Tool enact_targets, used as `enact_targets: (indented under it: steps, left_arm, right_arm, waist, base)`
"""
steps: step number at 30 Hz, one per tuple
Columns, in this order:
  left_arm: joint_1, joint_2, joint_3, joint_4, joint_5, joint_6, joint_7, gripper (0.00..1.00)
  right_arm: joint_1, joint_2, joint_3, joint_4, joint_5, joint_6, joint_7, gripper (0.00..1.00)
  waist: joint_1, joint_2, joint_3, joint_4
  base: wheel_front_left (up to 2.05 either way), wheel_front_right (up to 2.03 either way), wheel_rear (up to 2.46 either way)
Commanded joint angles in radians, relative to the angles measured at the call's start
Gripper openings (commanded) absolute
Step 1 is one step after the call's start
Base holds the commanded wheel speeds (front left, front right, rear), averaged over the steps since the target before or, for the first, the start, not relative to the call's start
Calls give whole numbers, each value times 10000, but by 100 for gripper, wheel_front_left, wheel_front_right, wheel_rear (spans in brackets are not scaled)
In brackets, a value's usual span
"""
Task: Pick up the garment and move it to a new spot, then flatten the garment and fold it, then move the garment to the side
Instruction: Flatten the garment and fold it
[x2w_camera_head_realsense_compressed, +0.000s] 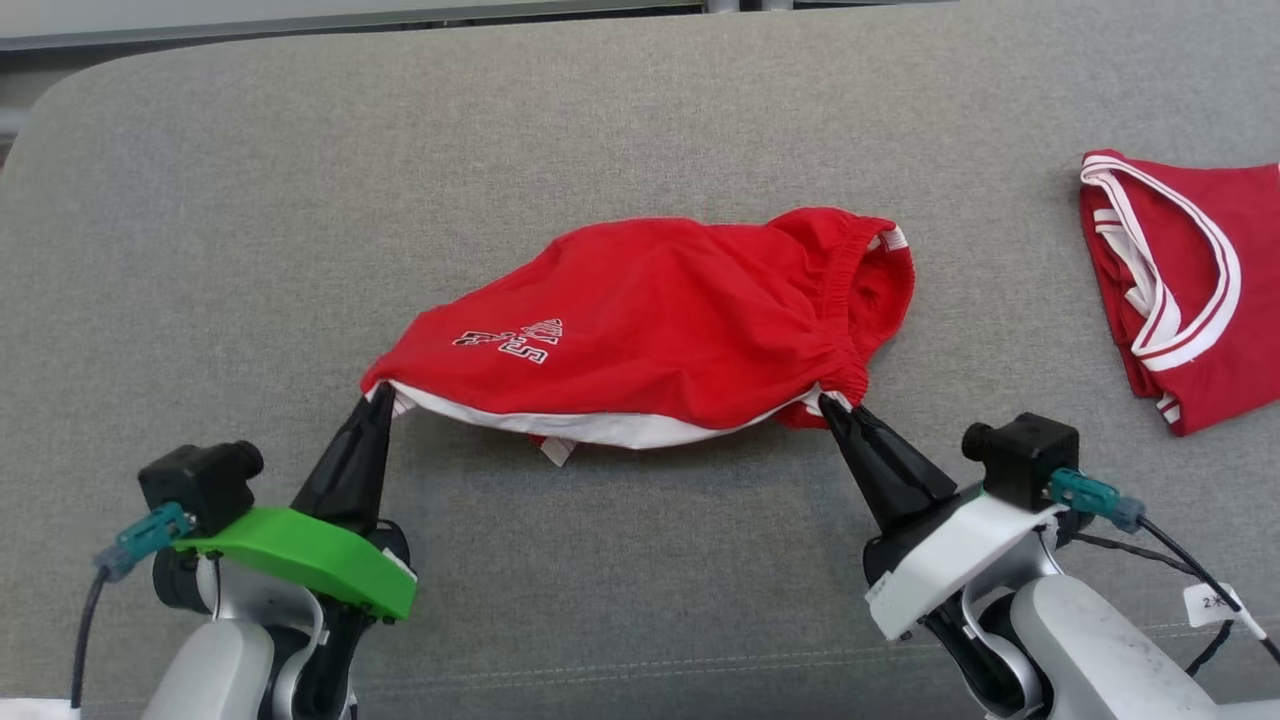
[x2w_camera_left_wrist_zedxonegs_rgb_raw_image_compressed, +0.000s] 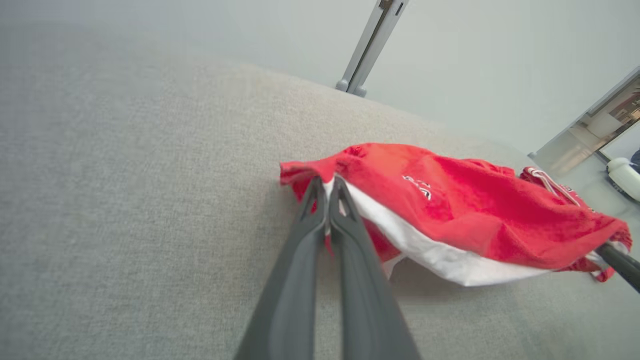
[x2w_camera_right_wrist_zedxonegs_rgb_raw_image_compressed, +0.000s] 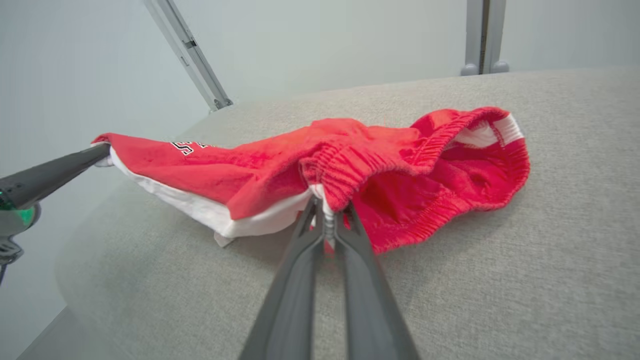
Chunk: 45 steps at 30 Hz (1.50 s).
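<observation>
Garment (x2w_camera_head_realsense_compressed: 650, 310): soft, light, floppy, strung between both tips, sagging onto grey fabric surface (x2w_camera_head_realsense_compressed: 640, 560). left pincer (x2w_camera_head_realsense_compressed: 378, 400) clenched on hem corner (x2w_camera_left_wrist_zedxonegs_rgb_raw_image_compressed: 305, 172), right pincer (x2w_camera_head_realsense_compressed: 828, 405) clenched on elastic waistband (x2w_camera_right_wrist_zedxonegs_rgb_raw_image_compressed: 340, 165). Edge grips look best; slack will likely bunch.

Bright, even light; soft shadows

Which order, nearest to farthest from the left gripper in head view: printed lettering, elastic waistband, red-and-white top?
1. printed lettering, just right of the left gripper
2. elastic waistband, at the right end of the shorts
3. red-and-white top, far right, apart from the shorts
</observation>
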Motion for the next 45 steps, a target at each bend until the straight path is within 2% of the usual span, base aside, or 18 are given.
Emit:
enact_targets:
  steps: [1,7,10,12,16,23,27,32,37,39,42,43,45]
  left_arm:
    - [138,98,59,-246,82,116,-14,0]
    - [72,469,505,-1906,219,544,-55,0]
    - [-103,771,756,-2639,614,952,-22,0]
    - [-207,755,880,-3166,589,1085,-18,0]
    - [-479,1172,1101,-3995,988,1407,222,0]
    - [-1339,1639,1040,-5048,1487,1551,829,0]
    - [-2235,1789,921,-5297,1546,1459,1289,0]
    - [-3875,1705,836,-4392,1354,1166,1622,0]
    - [-5901,1267,488,-2337,1272,703,1594,0]
    - [-6837,1029,437,-1311,1295,494,1360,0]
    - [-8155,683,318,241,1469,204,830,0]
    - [-8983,527,232,1286,1625,33,413,0]
    - [-9828,429,214,2257,1821,-82,-55,0]
  right_arm:
    - [142,-138,47,-264,174,0,100,0]
    - [333,-729,-99,-1978,1484,-1,602,0]
    - [324,-1000,-331,-2609,2060,-1,744,0]
    - [221,-1191,-434,-2955,2370,-1,815,0]
    - [-108,-1485,-544,-3459,2877,0,939,0]
    - [-843,-2025,-676,-4052,3111,0,1109,0]
    - [-1639,-2188,-683,-4206,2970,-1,1278,0]
    - [-3231,-2068,-519,-3455,2492,-1,1375,0]
    - [-5344,-2032,264,-1858,1500,-1,795,0]
    - [-6320,-2087,810,-1065,1109,-1,500,0]
    - [-7633,-1791,1411,304,941,-3,-157,0]
    - [-8521,-1483,1761,1277,876,-6,-614,0]
    - [-9465,-1169,1948,2284,780,-6,-935,0]
  waist:
    - [0,0,-155,-31]
    - [0,0,-464,-139]
    - [0,0,-641,-230]
    - [0,0,-743,-313]
    - [0,0,-933,-490]
    - [0,0,-1007,-712]
    - [0,0,-805,-851]
    - [0,0,-196,-957]
    - [0,0,477,-862]
    - [0,0,762,-834]
    - [0,0,1189,-819]
    - [0,0,1459,-852]
    - [0,0,1760,-899]
  base:
    - [0,0,0]
    - [0,0,0]
    - [0,0,0]
    - [0,0,0]
    - [0,0,0]
    - [0,0,0]
    - [0,0,0]
    - [0,0,0]
    - [0,0,0]
    - [0,0,0]
    - [0,0,0]
    - [0,0,0]
    - [0,0,0]
